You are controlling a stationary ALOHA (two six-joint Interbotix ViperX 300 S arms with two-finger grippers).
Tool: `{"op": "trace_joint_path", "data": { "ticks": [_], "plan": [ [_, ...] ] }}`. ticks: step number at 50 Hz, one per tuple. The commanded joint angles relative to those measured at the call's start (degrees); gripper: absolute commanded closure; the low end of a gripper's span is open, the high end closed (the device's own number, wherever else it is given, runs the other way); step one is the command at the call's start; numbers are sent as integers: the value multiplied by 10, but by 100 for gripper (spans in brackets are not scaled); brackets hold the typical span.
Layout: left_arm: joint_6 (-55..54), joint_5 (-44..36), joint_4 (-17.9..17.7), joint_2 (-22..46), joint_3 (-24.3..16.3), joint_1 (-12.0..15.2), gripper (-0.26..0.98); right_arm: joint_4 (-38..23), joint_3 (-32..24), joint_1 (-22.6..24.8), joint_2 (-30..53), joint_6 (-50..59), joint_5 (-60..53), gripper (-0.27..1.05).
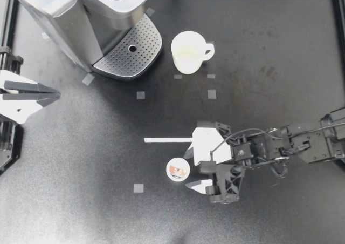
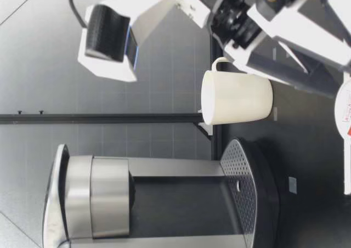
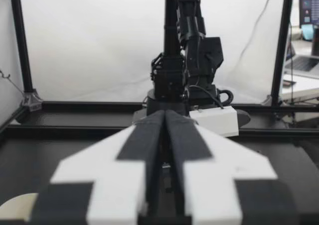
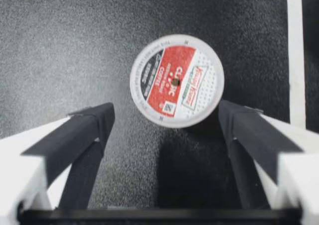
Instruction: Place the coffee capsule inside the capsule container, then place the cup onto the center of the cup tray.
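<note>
Black table (image 1: 269, 39); right end effector (image 1: 187, 169) wide open, coffee capsule (image 1: 177, 169) between fingers (image 4: 84, 135).

Layout across the tabletop (image 1: 269, 39)
The coffee machine (image 1: 81, 17) sits in a left corner, its cup tray (image 1: 129, 52) toward the middle and the cup (image 1: 188, 52) just right of the tray, apart. The capsule (image 1: 177, 169) lies toward the opposite edge, between the spread fingers of my right end effector (image 1: 187, 170), untouched. My left end effector (image 1: 56, 95) hangs at the left edge.
</note>
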Motion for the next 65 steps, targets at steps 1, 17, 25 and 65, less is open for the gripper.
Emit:
{"op": "trace_joint_path", "data": {
  "ticks": [1, 17, 25, 65],
  "plan": [
    [-1, -6, 0, 3, -7, 1, 59, -1, -16, 3, -6, -3, -2, -6],
    [-3, -6, 0, 2, -7, 1, 59, -1, -28, 3, 9, -13, -3, -6],
    [-3, -6, 1, 3, -9, 1, 59, -1, -33, 1, 13, -20, -3, -6],
    [-4, -4, 0, 2, -6, 1, 59, -1, -60, -8, 34, -46, 0, -6]
  ]
}}
